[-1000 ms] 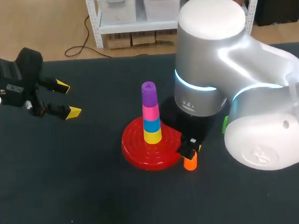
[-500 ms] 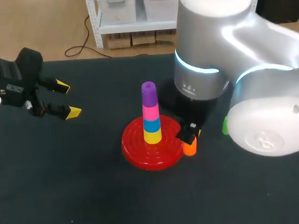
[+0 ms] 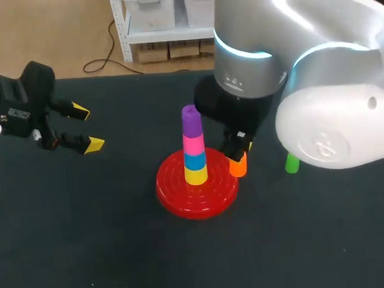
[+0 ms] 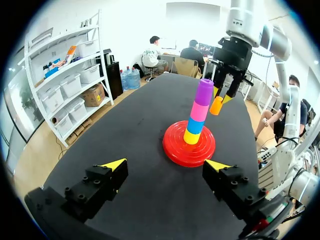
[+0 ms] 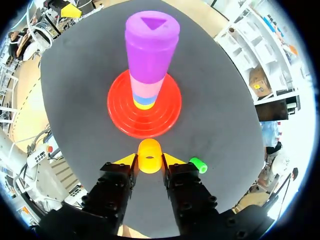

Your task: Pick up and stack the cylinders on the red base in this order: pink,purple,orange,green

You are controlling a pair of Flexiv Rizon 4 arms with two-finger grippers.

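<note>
Right gripper [image 3: 240, 157] is pinching the orange cylinder [image 3: 238, 166] mid-frame; you are aiming to clear the purple cylinder [image 3: 191, 120] before centring.

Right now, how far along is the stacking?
Done: pink cylinder and purple cylinder stacked above the red base, purple topmost. In hand: orange cylinder held in the right jaws, raised beside the stack. Left: place it, then the green cylinder, lying on the table; left jaws open.
</note>
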